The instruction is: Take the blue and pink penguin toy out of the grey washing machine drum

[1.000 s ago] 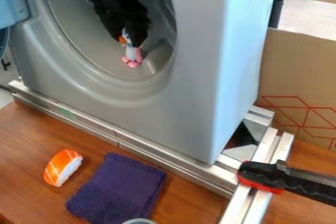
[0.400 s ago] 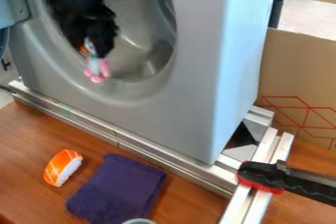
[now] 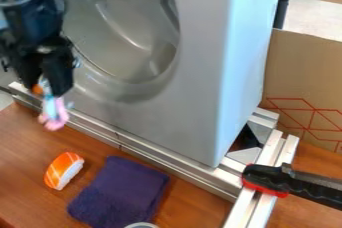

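Dangling from the end effector at left, a small pink-and-blue toy is pinched by its top, so the pink end hangs free outside the grey washer. Toy sushi and purple cloth are kinda parked nearer, side by side.

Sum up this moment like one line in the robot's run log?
tool: closed on pink-footed toy | place: left of machine opening
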